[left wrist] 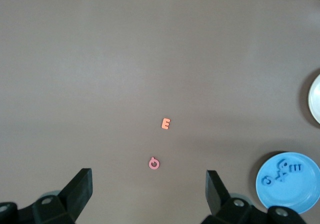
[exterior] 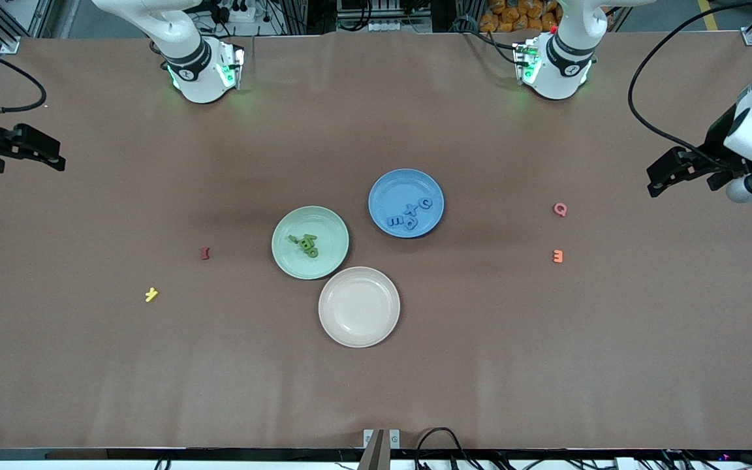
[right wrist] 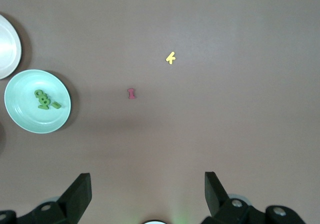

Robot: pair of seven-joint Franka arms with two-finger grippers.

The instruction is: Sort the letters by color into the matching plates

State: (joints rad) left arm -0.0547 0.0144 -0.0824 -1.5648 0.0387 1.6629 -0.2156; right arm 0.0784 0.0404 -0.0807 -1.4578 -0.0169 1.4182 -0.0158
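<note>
The pale mint green plate (exterior: 325,223) sits mid-table with several green letters (exterior: 304,245) piled in it. The blue plate (exterior: 394,186) stands beside it, toward the left arm's end and farther from the front camera, with several blue letters (exterior: 408,214) in it. My right gripper (exterior: 49,155) is open and empty, held high at the right arm's end of the table; its wrist view shows the green plate (right wrist: 30,120) and green letters (right wrist: 44,99). My left gripper (exterior: 660,181) is open and empty, held high at the left arm's end; its wrist view shows the blue plate (left wrist: 296,196) and blue letters (left wrist: 285,170).
An empty beige plate (exterior: 359,306) lies nearer the front camera, touching the green plate. A dark red letter (exterior: 205,253) and a yellow letter (exterior: 151,295) lie toward the right arm's end. A pink letter (exterior: 560,209) and an orange letter (exterior: 558,256) lie toward the left arm's end.
</note>
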